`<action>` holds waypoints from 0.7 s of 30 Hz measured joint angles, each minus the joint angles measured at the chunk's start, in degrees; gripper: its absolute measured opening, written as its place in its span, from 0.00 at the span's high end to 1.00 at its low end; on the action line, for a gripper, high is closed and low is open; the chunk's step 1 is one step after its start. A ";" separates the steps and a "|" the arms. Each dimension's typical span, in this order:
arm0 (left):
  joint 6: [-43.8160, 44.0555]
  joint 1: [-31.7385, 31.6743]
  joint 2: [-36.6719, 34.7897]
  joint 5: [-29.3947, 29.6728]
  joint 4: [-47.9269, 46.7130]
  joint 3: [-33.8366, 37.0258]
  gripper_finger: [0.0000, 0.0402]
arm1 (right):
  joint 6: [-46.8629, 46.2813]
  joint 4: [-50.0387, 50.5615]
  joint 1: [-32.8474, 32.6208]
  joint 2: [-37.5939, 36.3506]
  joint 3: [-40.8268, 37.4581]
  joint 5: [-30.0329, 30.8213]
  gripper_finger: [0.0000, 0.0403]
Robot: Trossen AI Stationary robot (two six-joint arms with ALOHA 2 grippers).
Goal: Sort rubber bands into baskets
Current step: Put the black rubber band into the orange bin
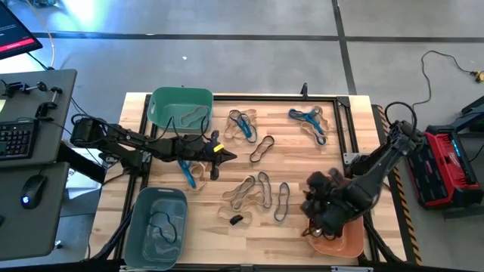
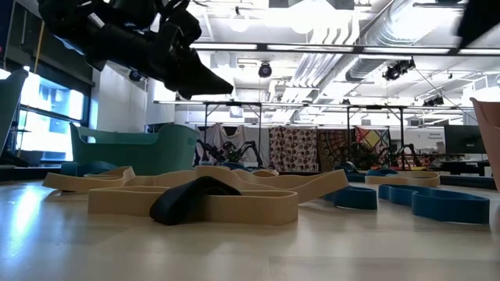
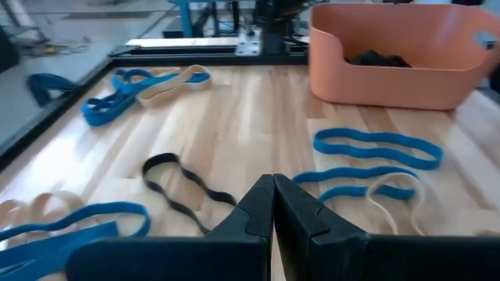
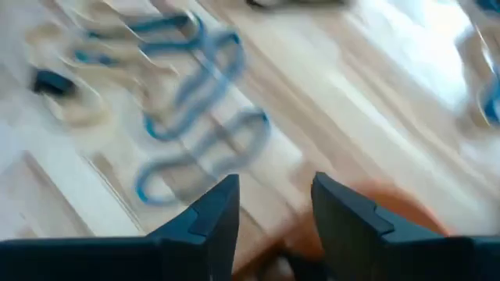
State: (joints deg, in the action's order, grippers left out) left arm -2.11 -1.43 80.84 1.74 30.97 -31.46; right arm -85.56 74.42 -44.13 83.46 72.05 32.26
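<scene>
Bench [image 1: 295, 219]: one basket [image 1: 180, 108] at upper left, a second [image 1: 155, 227] at lower left, a third [image 1: 340, 243] at lower right. Rubber bands [image 1: 261, 189] lie scattered between them at centre.

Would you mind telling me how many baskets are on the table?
3: a green basket at the far left, a grey-blue basket at the near left, and an orange basket at the near right, partly hidden under the right arm.

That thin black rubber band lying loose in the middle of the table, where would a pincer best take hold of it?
The black rubber band lies flat on the wooden table as a long, wavy loop, apart from the others. I would come straight down from above and pinch one strand at a narrow waist of the loop, pads across it. Its rounded end would probably serve too. From the side there is nothing to catch.
</scene>
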 joint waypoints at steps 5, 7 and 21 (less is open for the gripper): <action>-0.56 0.81 0.00 -7.25 -1.75 0.00 1.00 | 18.57 -14.52 6.84 0.00 -2.67 0.36 0.63; -1.99 1.73 0.00 -9.53 -3.32 0.00 1.00 | 25.62 -21.03 9.70 0.00 -4.12 -1.31 0.63; -7.56 14.46 -0.18 -15.37 -10.20 -0.01 1.00 | 56.53 -61.39 21.07 1.45 -17.12 -20.43 0.63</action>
State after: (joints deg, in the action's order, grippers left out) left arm -9.67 13.02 80.66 -13.63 20.77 -31.48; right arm -29.03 13.02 -23.06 84.91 54.94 11.82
